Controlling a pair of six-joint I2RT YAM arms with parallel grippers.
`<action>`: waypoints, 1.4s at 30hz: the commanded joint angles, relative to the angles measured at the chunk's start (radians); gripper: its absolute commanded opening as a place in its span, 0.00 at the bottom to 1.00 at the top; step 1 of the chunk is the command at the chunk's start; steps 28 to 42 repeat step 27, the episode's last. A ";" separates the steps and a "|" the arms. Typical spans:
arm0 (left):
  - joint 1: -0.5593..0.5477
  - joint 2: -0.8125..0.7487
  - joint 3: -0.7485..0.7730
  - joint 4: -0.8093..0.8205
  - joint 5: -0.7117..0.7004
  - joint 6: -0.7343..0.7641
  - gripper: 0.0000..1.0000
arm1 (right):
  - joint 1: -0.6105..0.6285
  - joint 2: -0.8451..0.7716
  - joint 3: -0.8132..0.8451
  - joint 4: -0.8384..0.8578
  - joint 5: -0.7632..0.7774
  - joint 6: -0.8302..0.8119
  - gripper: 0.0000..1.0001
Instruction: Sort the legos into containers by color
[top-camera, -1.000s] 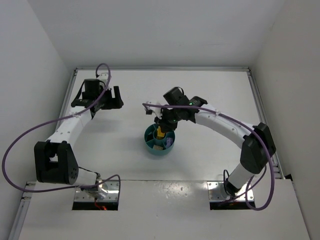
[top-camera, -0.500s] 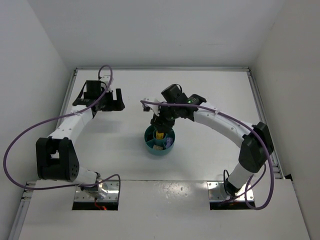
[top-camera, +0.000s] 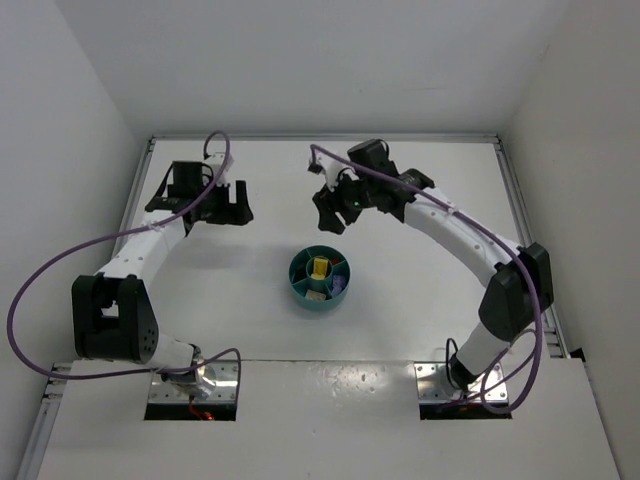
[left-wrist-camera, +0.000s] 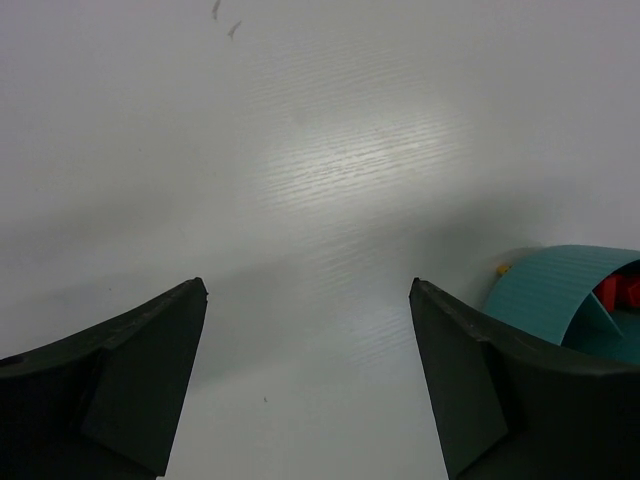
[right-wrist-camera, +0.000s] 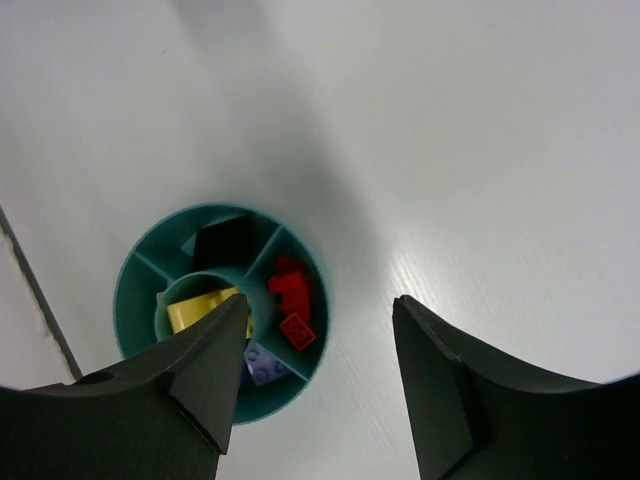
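Observation:
The round teal dish (top-camera: 297, 278) stands mid-table, with a yellow brick (top-camera: 319, 266) in its central cup, a beige brick (top-camera: 315, 294) and a purple brick (top-camera: 338, 286) in ring sections. In the right wrist view the dish (right-wrist-camera: 130, 285) holds red bricks (right-wrist-camera: 293, 290), a black brick (right-wrist-camera: 222, 243), the yellow brick (right-wrist-camera: 195, 310) and the purple brick (right-wrist-camera: 262, 365). My right gripper (top-camera: 330, 212) (right-wrist-camera: 322, 300) is open and empty, raised beyond the dish. My left gripper (top-camera: 232, 205) (left-wrist-camera: 307, 288) is open and empty over bare table, left of the dish (left-wrist-camera: 560, 290).
A small yellow bit (left-wrist-camera: 502, 268) shows at the dish's left edge in the left wrist view. White walls enclose the table, with a metal rail (top-camera: 515, 210) along its right side. The arm bases sit at the near edge.
My right gripper has risen from just over the dish and moved away toward the far side, uncovering the dish. My left gripper has shifted slightly to the right.

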 joint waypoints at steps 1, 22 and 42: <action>0.012 -0.007 -0.006 -0.017 0.059 0.043 0.88 | -0.087 -0.002 0.014 0.072 0.008 0.166 0.60; 0.004 -0.058 -0.056 -0.069 -0.035 0.093 0.99 | -0.483 0.011 -0.222 0.088 0.106 0.165 0.88; 0.004 -0.067 -0.066 -0.058 -0.009 0.136 0.99 | -0.508 0.011 -0.231 0.098 0.108 0.135 0.88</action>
